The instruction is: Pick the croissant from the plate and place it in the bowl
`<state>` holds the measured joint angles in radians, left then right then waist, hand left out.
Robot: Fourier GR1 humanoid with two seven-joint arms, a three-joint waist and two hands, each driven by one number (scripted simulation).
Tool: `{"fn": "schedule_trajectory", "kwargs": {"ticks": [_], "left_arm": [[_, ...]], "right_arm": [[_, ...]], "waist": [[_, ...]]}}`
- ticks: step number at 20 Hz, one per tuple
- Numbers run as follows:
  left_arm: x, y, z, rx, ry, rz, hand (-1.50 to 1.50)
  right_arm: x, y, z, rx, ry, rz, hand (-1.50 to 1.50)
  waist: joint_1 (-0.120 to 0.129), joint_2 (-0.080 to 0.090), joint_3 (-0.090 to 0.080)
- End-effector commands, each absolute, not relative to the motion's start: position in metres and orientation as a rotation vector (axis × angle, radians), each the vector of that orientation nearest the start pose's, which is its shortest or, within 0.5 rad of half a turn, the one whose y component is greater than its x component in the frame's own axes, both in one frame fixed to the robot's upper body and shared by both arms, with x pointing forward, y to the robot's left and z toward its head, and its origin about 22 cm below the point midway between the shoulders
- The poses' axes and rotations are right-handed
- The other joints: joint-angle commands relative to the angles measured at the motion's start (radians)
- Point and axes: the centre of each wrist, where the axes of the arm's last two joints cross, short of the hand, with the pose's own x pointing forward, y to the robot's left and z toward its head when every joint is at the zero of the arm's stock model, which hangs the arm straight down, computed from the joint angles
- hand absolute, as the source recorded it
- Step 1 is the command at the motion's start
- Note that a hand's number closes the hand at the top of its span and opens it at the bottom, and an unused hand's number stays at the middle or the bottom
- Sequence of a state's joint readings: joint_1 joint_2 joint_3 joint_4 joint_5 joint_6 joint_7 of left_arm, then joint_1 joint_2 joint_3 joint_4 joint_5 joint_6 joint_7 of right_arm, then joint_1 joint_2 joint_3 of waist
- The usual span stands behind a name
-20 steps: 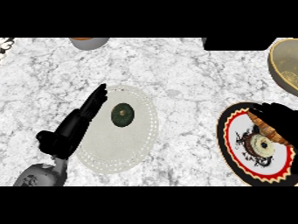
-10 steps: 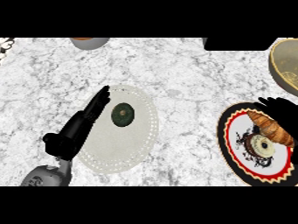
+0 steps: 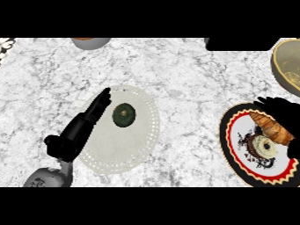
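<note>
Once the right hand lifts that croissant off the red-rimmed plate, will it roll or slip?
The croissant looks long and tapered, so it would probably pivot rather than roll. Its ridged brown crust suggests little slipping, perhaps flaking. The right hand curls beside it on the plate, so the round pastry might get nudged.

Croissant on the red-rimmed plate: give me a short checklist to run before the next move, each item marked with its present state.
1. Croissant on the red-rimmed plate: ok.
2. Right hand at the croissant, on its right side: ok.
3. Right hand's fingers closed round the croissant: cannot tell.
4. Bowl at the upper right, nothing visible inside: ok.
5. Left hand open over the white plate, away from the path to the bowl: ok.
6. Round pastry beside the croissant, may get nudged: cannot tell.
</note>
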<state>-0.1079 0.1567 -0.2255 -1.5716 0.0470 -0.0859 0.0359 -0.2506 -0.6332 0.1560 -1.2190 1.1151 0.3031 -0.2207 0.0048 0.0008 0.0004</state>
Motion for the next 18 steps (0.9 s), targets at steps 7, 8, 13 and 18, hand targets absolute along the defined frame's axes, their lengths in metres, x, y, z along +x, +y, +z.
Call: {"fn": "schedule_trajectory", "kwargs": {"ticks": [7,8,13,18], "left_arm": [[0.261,0.205,0.029,-0.171,-1.588,-0.385,0.0],[0.269,0.205,0.045,-0.174,-1.59,-0.384,0.0],[0.253,0.196,0.039,-0.173,-1.592,-0.383,0.0],[0.265,0.205,0.03,-0.168,-1.588,-0.368,0.0]], "right_arm": [[0.297,-0.363,0.011,-0.827,-1.091,1.708,1.5],[0.308,-0.356,0.025,-0.832,-1.121,1.692,1.5],[0.311,-0.368,0.023,-0.765,-1.17,1.686,1.5],[0.285,-0.366,0.022,-0.461,-1.24,1.761,1.5]], "waist": [[-0.001,0.0,0.0],[-0.002,-0.001,0.0],[0.001,0.0,0.0],[-0.013,-0.001,-0.001]]}}
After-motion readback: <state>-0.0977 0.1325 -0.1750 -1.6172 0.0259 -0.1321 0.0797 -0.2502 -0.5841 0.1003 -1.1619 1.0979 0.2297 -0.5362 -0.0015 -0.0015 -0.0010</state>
